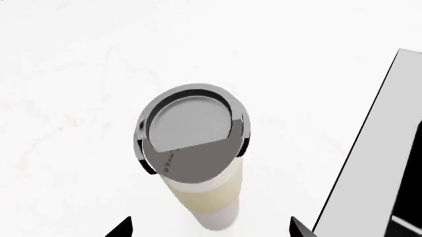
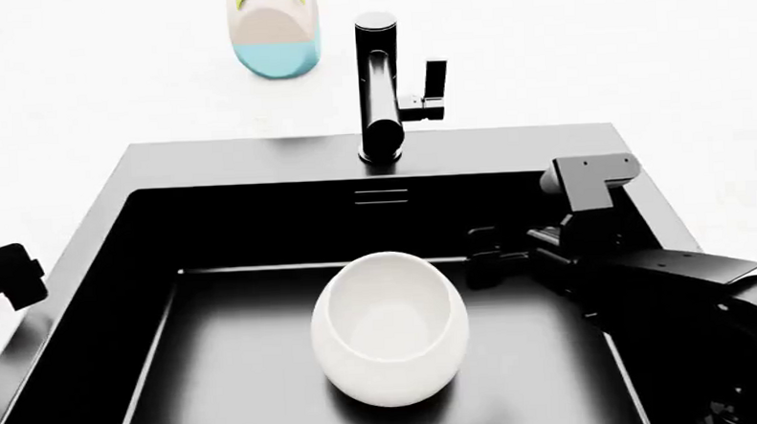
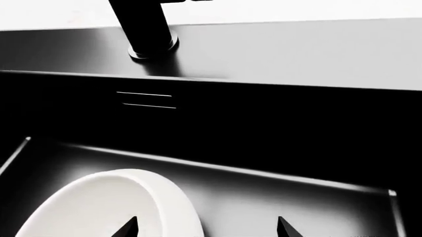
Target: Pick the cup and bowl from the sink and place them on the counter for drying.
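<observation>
White speckled table (image 1: 79, 59) around black rectangular sink (image 2: 225, 209). Slim cream cup with dark grey rim (image 1: 192, 148) already upright on table, left of sink; left gripper (image 1: 209, 228) spread open, cup free between tips. Big glossy white bowl (image 2: 390, 328) not lifted yet, mid-basin; right gripper (image 3: 205, 228) open near it. Roughly halfway.

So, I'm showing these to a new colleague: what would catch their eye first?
Probably the big white bowl lying alone in the black sink, with the right gripper open just beside it. Next, the cream cup standing upright on the white counter beside the sink's edge, under the left gripper, which isn't gripping it.
</observation>
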Robot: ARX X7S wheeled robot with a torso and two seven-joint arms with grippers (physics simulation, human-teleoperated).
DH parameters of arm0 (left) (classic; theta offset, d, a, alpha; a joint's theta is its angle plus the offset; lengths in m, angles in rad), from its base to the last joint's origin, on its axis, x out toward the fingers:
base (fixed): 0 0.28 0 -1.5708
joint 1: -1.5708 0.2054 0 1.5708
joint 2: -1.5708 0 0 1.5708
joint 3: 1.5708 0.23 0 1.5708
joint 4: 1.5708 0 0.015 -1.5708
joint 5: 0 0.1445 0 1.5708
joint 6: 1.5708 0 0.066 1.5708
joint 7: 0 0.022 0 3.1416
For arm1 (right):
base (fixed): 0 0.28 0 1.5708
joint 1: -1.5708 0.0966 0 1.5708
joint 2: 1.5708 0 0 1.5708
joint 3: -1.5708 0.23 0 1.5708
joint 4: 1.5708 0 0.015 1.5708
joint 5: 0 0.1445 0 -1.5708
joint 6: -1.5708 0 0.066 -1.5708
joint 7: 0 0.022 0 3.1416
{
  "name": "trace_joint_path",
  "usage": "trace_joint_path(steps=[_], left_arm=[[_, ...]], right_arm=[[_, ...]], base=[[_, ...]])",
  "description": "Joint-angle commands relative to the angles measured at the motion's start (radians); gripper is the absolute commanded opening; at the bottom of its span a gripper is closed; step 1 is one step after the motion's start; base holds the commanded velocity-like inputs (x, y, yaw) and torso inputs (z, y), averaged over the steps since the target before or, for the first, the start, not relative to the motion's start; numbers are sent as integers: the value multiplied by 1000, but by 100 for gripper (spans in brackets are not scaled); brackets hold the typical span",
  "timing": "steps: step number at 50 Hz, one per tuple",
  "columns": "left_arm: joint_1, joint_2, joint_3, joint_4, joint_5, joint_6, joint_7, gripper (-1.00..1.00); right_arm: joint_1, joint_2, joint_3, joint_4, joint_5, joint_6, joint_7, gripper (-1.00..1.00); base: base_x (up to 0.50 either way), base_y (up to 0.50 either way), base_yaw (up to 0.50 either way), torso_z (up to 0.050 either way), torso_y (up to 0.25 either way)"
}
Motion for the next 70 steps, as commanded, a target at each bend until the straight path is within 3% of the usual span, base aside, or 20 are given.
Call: trace_joint_path(steps=[1, 15, 24, 26, 28, 29, 33, 45, 57, 70], left_arm=[[16, 41, -66, 142, -74, -112, -52, 100], [15, -46, -59, 160, -673, -117, -436, 100], [-23, -94, 29, 153, -830, -101, -464, 100], [-44, -105, 74, 174, -813, -85, -409, 100], [-53, -143, 161, 249, -718, -40, -272, 100], [-56, -120, 144, 224, -755, -44, -304, 100], [-72, -97, 156, 227, -780, -15, -246, 100], [-99, -85, 279, 196, -675, 42, -138, 100], [-108, -92, 316, 204, -671, 51, -125, 100], [-112, -90, 327, 195, -677, 68, -127, 100]], right_arm=[[-4, 8, -7, 1, 3, -5, -2, 100], [104, 6, -57, 41, 20, 98, 25, 100], [156, 5, -83, 78, 31, 137, 30, 100], [162, 5, -82, 87, 45, 165, 37, 100], [181, 0, -73, 88, 67, 208, 55, 100], [201, 0, -80, 89, 74, 229, 59, 100], [275, 10, -126, 125, 166, 285, 99, 100], [407, 47, -255, 203, 414, 272, 252, 100], [454, -15, -538, 416, 168, 73, -42, 100], [436, -92, -670, 561, 53, -45, -155, 100]], base=[[0, 0, 0, 0, 0], [0, 0, 0, 0, 0], [0, 0, 0, 0, 0], [0, 0, 0, 0, 0], [0, 0, 0, 0, 0], [0, 0, 0, 0, 0], [0, 0, 0, 0, 0], [0, 0, 0, 0, 0], [0, 0, 0, 0, 0], [0, 0, 0, 0, 0]])
